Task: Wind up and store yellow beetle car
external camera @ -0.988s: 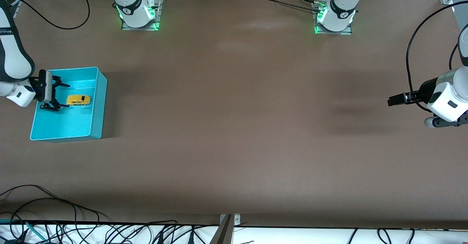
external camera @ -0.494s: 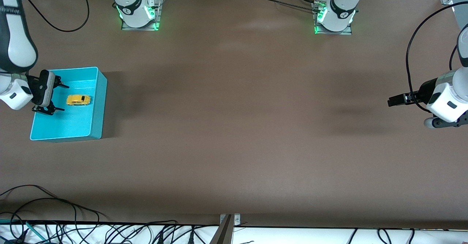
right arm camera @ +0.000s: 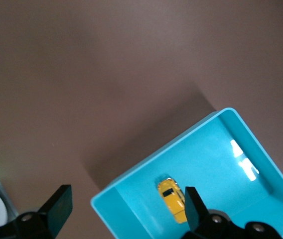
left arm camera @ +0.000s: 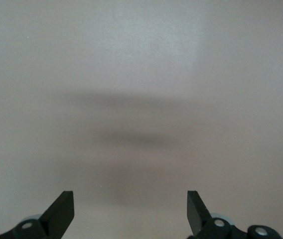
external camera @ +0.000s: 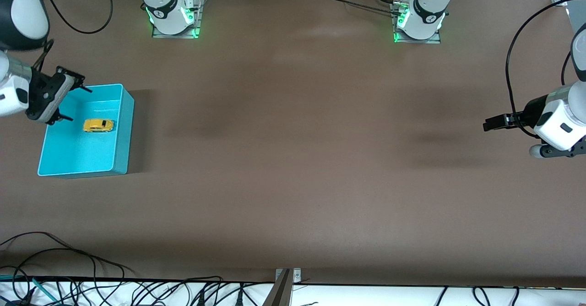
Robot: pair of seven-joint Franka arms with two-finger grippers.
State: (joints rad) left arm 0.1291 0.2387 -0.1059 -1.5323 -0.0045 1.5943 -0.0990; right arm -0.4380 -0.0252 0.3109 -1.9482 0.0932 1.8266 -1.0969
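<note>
A broad brown table (external camera: 293, 159) fills the scene, with tangled black cables (external camera: 91, 287) along its near edge.

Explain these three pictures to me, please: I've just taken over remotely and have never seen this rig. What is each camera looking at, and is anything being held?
Two robot arms share one brown table. The wide picture comes from a high camera facing them; their bases stand along its top edge. The other two come from cameras on the arms' wrists, looking out between the gripper fingers. The right gripper is open and empty, up over the edge of the turquoise bin at the right arm's end of the table. The yellow beetle car lies loose in that bin, also seen in the right wrist view. The left gripper waits open over bare table at the left arm's end. Nothing is held.
</note>
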